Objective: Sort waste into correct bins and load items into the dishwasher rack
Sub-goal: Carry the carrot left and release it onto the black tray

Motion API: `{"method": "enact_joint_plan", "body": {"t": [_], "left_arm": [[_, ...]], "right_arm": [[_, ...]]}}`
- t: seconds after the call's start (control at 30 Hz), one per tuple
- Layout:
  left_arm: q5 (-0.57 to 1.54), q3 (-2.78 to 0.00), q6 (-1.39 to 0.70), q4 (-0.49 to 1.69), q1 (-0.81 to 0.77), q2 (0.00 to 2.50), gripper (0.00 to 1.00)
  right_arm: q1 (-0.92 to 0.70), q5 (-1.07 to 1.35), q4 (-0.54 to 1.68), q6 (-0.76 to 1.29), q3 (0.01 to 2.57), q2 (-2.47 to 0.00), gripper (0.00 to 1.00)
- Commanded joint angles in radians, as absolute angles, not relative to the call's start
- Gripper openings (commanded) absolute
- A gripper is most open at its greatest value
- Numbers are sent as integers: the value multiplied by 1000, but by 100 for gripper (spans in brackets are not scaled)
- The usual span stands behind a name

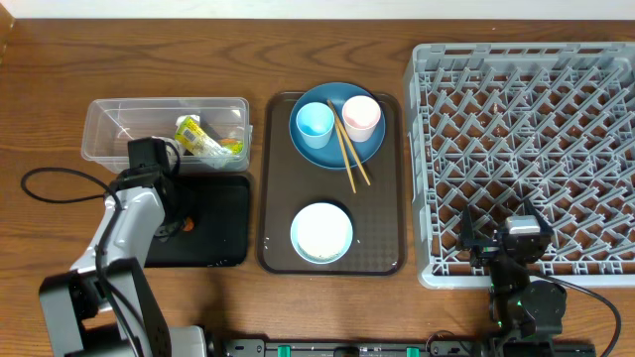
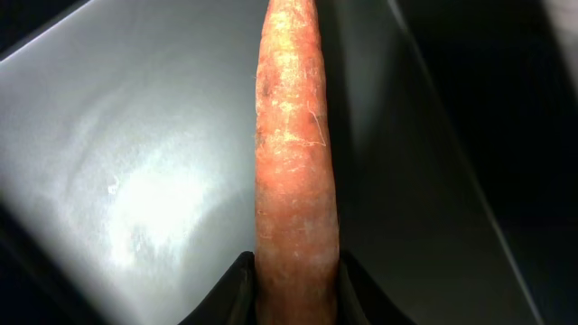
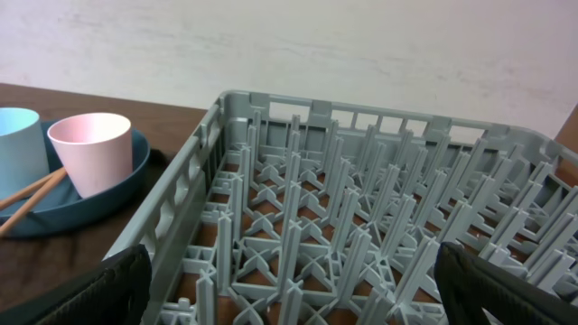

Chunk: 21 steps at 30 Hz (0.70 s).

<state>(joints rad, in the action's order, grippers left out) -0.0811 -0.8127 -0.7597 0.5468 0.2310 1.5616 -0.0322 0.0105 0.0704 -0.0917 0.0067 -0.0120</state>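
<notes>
My left gripper [image 2: 296, 287] is shut on the thick end of a small orange carrot [image 2: 296, 153], which points away over the shiny floor of the black tray [image 2: 135, 181]. From above, the carrot [image 1: 187, 224] peeks out beside the left arm over the black tray [image 1: 213, 238]. The clear tub [image 1: 104, 124] holds a yellow-green wrapper [image 1: 198, 139]. On the blue plate [image 1: 337, 149] stand a light blue cup [image 1: 316, 122] and a pink cup [image 1: 361, 116], with chopsticks [image 1: 349, 157] across it. A white-blue bowl [image 1: 321, 232] sits nearer. My right gripper [image 3: 302, 289] hangs open over the grey rack [image 3: 361, 208].
A dark brown serving tray [image 1: 278, 198] carries the plate and bowl between the bins and the rack [image 1: 531, 149]. A black cable [image 1: 60, 178] loops from the left arm, left of the black tray. The right arm [image 1: 516, 248] sits at the rack's front edge.
</notes>
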Motion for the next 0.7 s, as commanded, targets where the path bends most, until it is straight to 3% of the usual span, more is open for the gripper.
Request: {"method": "enact_joint_plan", "body": {"t": [0.0,0.13,0.27,0.37,0.67], "left_arm": [[-86,-806,-773,536,253,1578,22],[-86,-806,-773,524,262,1578,23],[-86,-806,-772,516,262,1578,44],[-86,-811,-771,514,262,1573,50],[51,-864,-678,524,262,1414,54]], "right_arm": [[-25,8,75,-102,6,-10,99],[-25,8,75,-102,6,-10,99],[-25,8,75,-102,6,-10,99],[-25,8,75,-102,6,-10,99],[-25,8,75,-102,6,-10,99]]}}
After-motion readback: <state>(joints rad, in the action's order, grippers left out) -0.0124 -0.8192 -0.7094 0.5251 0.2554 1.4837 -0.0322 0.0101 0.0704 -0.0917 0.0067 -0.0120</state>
